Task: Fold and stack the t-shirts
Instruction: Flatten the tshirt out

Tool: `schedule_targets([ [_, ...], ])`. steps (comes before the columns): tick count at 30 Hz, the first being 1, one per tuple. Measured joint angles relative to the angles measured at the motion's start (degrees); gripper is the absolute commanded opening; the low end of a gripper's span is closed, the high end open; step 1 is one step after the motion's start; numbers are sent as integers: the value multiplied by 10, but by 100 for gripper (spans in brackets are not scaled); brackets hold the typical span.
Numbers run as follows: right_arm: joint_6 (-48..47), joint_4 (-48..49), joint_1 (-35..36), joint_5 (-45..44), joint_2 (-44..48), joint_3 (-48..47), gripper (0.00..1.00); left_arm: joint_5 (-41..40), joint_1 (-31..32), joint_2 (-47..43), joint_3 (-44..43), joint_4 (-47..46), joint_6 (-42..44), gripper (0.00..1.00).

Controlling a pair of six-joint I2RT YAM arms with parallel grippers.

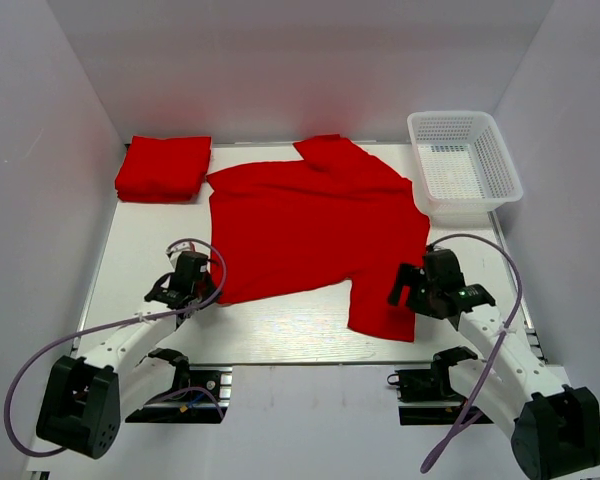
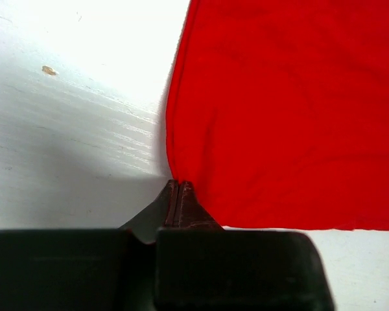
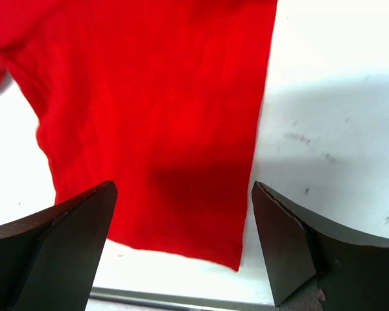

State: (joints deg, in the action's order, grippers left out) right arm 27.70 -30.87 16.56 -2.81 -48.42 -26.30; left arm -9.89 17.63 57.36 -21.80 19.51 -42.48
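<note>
A bright red spread t-shirt [image 1: 315, 225] lies flat across the middle of the white table [image 1: 280, 335]. Its collar end points to the right of the top view, and one lower flap hangs further down toward the lower right. In the upper left of that view a folded red pile [image 1: 163, 168] sits at the far left corner of the table, just beside a corner of the spread shirt's bottom hem; how many shirts it holds cannot be told. A white mesh basket [image 1: 465, 160] stands at the upper right, close to the shirt's collar end. The left gripper [image 1: 205, 290] is at the shirt's lower left corner. In the left wrist view its fingertips [image 2: 172, 197] are pressed together with no gap, and the hem of the red cloth [image 2: 279, 116] curves down into them, so the left gripper is clenched on that corner. Bare table fills the left side of that picture. The right gripper [image 1: 408, 285] sits at the right edge of the lower flap, released. In the right wrist view its two dark fingers [image 3: 78, 227] stand wide apart at the lower corners of the frame. Between them lies the red flap [image 3: 149, 116], whose right edge and bottom hem meet in a corner near the lower middle, casting a shadow on the table [image 3: 337, 97].
</note>
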Motion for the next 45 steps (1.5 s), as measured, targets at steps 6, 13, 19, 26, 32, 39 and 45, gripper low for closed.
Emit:
schedule_targets([
  [6,54,-18,4,37,0,26,90,0,0,-21,0,18,2,0],
  [13,100,-50,9,54,28,40,85,3,0,-10,-4,27,11,0],
  [19,112,-11,23,78,-8,44,45,8,0,3,-13,31,16,0],
  [26,125,24,41,81,-64,43,0,9,0,-4,-24,38,19,0],
  [32,142,-42,50,42,12,25,0,18,0,-8,-24,56,22,0],
  [39,196,-194,54,11,157,-66,0,44,0,-67,-24,125,8,0],
  [45,217,-319,56,-2,173,-163,0,66,0,-104,-24,189,-18,0],
])
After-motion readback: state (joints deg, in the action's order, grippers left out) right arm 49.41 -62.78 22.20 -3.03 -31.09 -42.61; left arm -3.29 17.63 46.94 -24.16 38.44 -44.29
